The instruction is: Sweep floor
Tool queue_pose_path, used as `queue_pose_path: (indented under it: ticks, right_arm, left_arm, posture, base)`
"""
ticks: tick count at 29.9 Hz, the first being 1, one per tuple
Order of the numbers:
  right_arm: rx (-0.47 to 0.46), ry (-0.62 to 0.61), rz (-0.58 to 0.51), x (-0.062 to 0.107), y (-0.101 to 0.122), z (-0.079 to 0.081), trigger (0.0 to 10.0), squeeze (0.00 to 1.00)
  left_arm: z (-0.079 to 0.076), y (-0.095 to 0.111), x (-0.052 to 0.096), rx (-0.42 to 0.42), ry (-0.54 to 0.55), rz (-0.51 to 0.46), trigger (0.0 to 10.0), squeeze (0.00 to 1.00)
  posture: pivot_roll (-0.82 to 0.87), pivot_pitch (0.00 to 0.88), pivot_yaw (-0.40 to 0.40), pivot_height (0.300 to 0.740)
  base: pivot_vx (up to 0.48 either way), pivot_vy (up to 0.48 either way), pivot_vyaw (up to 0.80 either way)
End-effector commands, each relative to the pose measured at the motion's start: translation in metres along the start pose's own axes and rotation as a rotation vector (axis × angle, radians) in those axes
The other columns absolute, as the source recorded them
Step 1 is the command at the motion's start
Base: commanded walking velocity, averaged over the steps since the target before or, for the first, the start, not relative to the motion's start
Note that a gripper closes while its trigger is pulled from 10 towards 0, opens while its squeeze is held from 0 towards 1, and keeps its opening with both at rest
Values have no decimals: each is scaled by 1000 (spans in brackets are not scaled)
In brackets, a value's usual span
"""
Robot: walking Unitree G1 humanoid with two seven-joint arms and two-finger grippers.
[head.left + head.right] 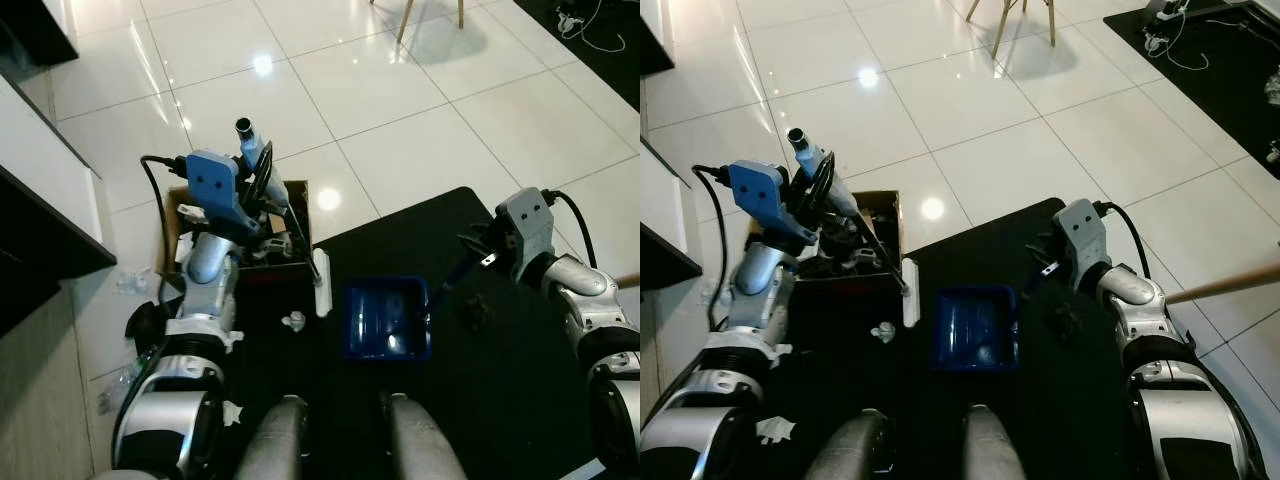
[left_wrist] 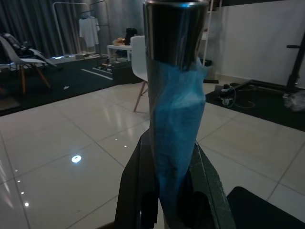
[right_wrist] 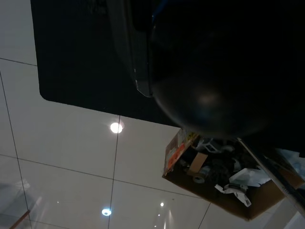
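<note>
My left gripper (image 1: 258, 172) is shut on the broom handle (image 2: 174, 105), a silver tube wrapped in blue. The handle slants down to the white broom head (image 1: 321, 283), which rests on the black mat (image 1: 500, 400) beside a cardboard box (image 1: 296, 190). A blue dustpan (image 1: 386, 318) lies flat on the mat just right of the head. Its blue handle (image 1: 447, 278) runs up into my right gripper (image 1: 482, 252), which is shut on it. A white scrap (image 1: 293, 321) lies left of the pan and a dark crumpled scrap (image 1: 475, 310) lies to its right.
The cardboard box holds several pieces of rubbish. A dark cabinet (image 1: 40, 230) lines the left side, with crumpled plastic (image 1: 130, 283) on the tiles by it. Chair legs (image 1: 430, 15) and cables (image 1: 590, 25) stand far off. A wooden stick (image 1: 1225, 285) pokes in at the right.
</note>
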State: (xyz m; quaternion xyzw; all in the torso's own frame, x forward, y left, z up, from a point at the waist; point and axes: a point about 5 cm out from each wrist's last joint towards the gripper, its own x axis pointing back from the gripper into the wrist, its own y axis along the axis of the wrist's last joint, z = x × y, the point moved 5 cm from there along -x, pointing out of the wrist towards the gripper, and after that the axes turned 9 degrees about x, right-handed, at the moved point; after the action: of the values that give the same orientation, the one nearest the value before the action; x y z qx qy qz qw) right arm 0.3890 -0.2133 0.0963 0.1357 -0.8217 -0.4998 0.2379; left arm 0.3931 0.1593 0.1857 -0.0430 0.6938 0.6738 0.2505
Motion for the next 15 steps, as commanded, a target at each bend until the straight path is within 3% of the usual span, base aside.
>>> queue_pose_path:
  ticks: [1,4,8,15]
  right_arm:
    - [-35,50,42,0,-14,16,10000,0]
    - [-40,56,40,-1,-15,19,10000,0]
    - [-65,57,33,-1,-19,26,10000,0]
    - [-85,52,36,-1,-23,31,10000,0]
  left_arm:
    - [9,2,10,-113,-13,10,10000,0]
    - [3,-4,14,-89,-29,33,10000,0]
    - [-14,-18,31,-5,-149,127,10000,0]
    - [-14,-12,52,52,-218,161,10000,0]
  posture:
    - [-123,180,2,740]
    - [-120,159,3,740]
    - [-104,126,3,740]
    - [-89,99,8,740]
  base:
    - [0,0,0]
    - [0,0,0]
    - [0,0,0]
    - [0,0,0]
